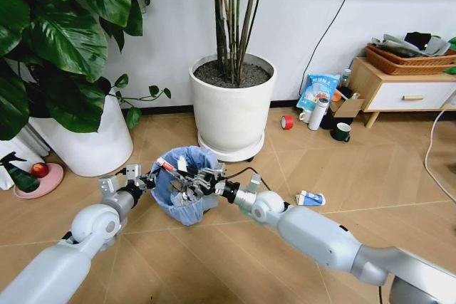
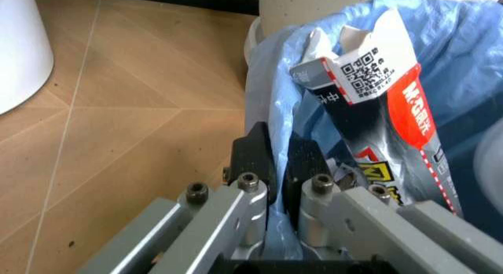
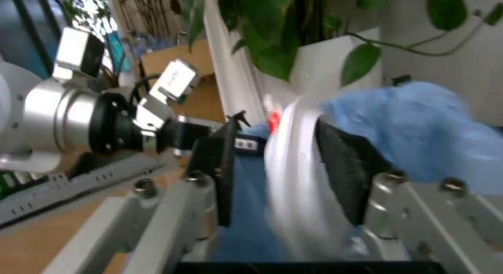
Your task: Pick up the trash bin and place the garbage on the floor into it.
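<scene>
Left gripper (image 2: 275, 162) pinches the trash bin (image 1: 187, 184) by its thin, slippery bag-lined rim at nine o'clock; right gripper (image 3: 275, 168) releases flimsy white garbage (image 3: 295, 185) above.

Light blue, crinkly bag lining the trash bin (image 1: 187, 189). Light tan floor (image 1: 235, 261) in chevron planks. Blue-white carton (image 1: 311, 198) at three o'clock from the bin. Inside, red, black and white wrapper (image 2: 376, 109) with a QR code. Red tape roll (image 1: 286, 122).
</scene>
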Controlling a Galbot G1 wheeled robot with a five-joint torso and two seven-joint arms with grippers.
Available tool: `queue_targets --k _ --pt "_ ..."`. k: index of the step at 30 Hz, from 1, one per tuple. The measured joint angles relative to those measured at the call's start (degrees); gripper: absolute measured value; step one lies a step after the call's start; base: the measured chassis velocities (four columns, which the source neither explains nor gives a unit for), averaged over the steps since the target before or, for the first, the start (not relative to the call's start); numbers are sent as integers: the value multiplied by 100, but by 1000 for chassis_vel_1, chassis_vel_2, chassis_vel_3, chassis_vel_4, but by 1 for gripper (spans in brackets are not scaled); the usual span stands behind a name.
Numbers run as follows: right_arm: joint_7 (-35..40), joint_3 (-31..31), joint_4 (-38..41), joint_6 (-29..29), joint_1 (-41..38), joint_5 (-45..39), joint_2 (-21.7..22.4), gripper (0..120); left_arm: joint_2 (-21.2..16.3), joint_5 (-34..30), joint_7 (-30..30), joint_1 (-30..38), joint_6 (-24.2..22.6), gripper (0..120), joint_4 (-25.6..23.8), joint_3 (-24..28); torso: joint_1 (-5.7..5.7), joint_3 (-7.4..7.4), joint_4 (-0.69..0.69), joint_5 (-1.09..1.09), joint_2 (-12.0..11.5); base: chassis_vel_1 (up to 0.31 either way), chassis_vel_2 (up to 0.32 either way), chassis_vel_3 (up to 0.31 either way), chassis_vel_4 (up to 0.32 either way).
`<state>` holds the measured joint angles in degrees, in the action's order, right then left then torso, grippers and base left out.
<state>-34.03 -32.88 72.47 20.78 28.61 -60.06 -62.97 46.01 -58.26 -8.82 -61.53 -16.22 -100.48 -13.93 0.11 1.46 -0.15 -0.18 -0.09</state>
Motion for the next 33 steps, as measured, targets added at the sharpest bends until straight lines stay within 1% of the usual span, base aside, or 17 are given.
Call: queue_targets --k 1,2,5,9,11,12,15,17,19,20,22,23,25,26,27,31,33 --pt "5 10 9 -2 1 1 37 42 -1 0 -2 -6 -1 0 -4 -7 0 0 0 0 0 0 0 0 0" --pt "46 49 61 -5 16 4 138 50 -2 -5 -9 -33 -4 0 -42 -48 0 0 0 0 0 0 0 0 0" --pt "62 67 96 -6 30 12 209 55 -3 -6 -23 -54 -6 0 -62 -90 0 0 1 1 1 0 0 0 0" --pt "74 152 146 -7 70 41 327 72 -18 -10 -30 -108 -8 0 -101 -166 0 0 2 1 1 0 0 0 0" --pt "74 156 148 -6 72 43 332 74 -19 -10 -30 -110 -8 0 -103 -170 0 0 2 1 1 0 0 0 0" --pt "81 215 167 -7 95 53 381 84 -31 -10 -32 -140 -8 0 -125 -207 0 0 2 1 1 0 0 0 0" --pt "166 510 258 -12 249 130 562 97 -61 -10 -55 -238 -12 0 -189 -304 0 0 3 1 1 0 0 0 0" --pt "268 650 257 -27 315 187 613 98 -67 -10 -60 -258 -12 0 -198 -325 0 0 3 1 1 0 0 0 0" --pt "861 1166 -28 -150 584 565 783 100 -81 -9 -70 -309 -14 0 -250 -369 0 0 3 2 1 0 0 0 0" --pt "861 1166 -28 -150 584 565 783 100 -81 -9 -70 -309 -14 0 -250 -369 0 0 3 2 1 0 0 0 0" --pt "1025 1556 -626 -341 768 922 898 100 -90 -8 -83 -331 -17 0 -297 -393 0 0 0 2 1 0 0 0 0" --pt "1025 1556 -626 -341 768 922 898 100 -90 -8 -83 -331 -17 0 -297 -393 0 0 0 2 1 0 0 0 0" --pt "968 1786 -981 -448 862 1117 953 100 -105 -8 -85 -357 -17 0 -319 -418 0 0 0 3 1 0 0 0 0" --pt "705 1986 -1320 -501 930 1309 996 100 -133 -8 -87 -387 -17 0 -331 -453 0 0 -1 0 1 0 0 0 0" --pt "705 1986 -1320 -501 930 1309 996 100 -133 -8 -87 -387 -17 0 -331 -453 0 0 -1 0 1 0 0 0 0" --pt "57 2350 -2080 -575 981 1582 1069 100 -173 -8 -89 -461 -19 0 -336 -547 0 0 3 0 1 0 0 0 0" --pt "-95 2425 -2284 -576 974 1729 1075 100 -173 -9 -88 -468 -19 0 -335 -566 0 0 3 0 1 0 0 0 0"
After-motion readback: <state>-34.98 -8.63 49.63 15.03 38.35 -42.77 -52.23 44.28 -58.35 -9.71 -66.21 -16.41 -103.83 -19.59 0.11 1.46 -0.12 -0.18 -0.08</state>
